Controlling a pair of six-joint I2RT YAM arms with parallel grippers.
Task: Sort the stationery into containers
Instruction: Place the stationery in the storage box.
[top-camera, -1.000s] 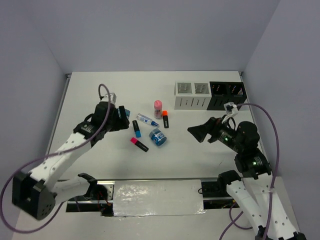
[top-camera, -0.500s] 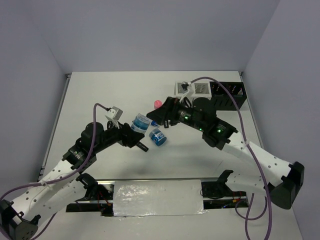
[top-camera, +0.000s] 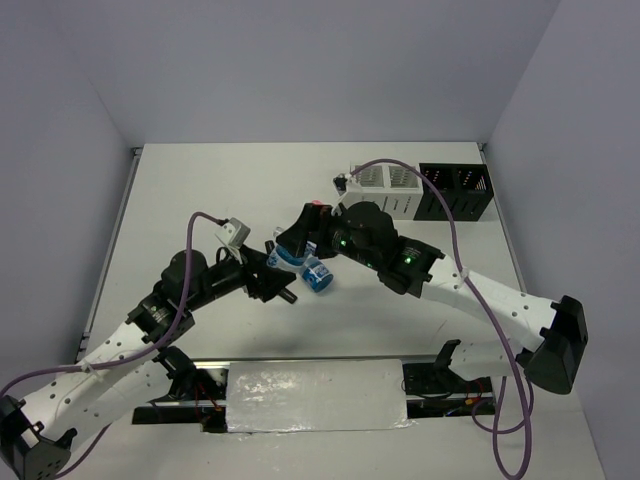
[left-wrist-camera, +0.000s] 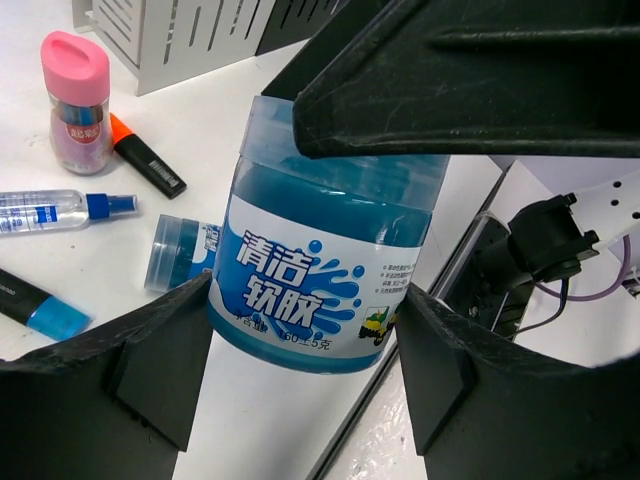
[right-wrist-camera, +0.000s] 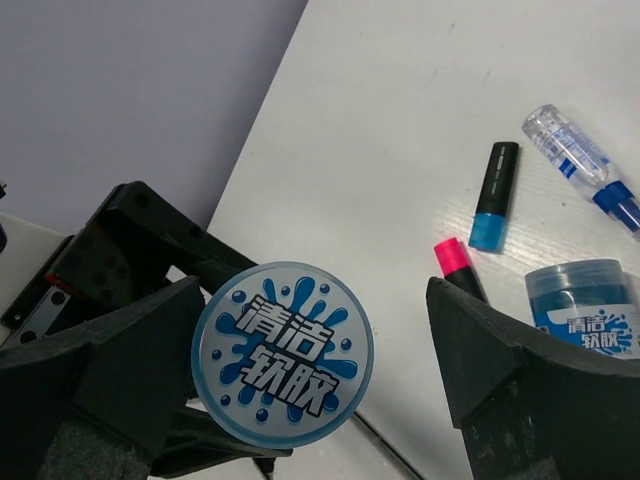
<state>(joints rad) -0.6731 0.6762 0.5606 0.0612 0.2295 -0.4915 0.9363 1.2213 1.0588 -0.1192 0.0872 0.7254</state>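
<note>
My left gripper (left-wrist-camera: 305, 335) is shut on a round blue jar (left-wrist-camera: 320, 260) and holds it above the table; it shows in the top view (top-camera: 285, 252) too. My right gripper (right-wrist-camera: 315, 335) is open, its fingers on either side of that jar's lid (right-wrist-camera: 282, 355): the left finger is against it, the right finger well clear. The second blue jar (top-camera: 318, 274) lies on the table just below. A pink-capped bottle (left-wrist-camera: 75, 100), an orange highlighter (left-wrist-camera: 145, 160), a clear bottle with a blue top (right-wrist-camera: 580, 160), a blue-capped highlighter (right-wrist-camera: 492, 200) and a pink one (right-wrist-camera: 455, 262) lie nearby.
Two white boxes (top-camera: 385, 178) and two black boxes (top-camera: 460, 182) stand in a row at the back right. Both arms meet over the table's middle. A taped strip (top-camera: 315, 395) runs along the near edge.
My right gripper has swung left from the boxes' side and now straddles the lid of the held jar. My left arm keeps hold of the jar and has raised and turned it.
</note>
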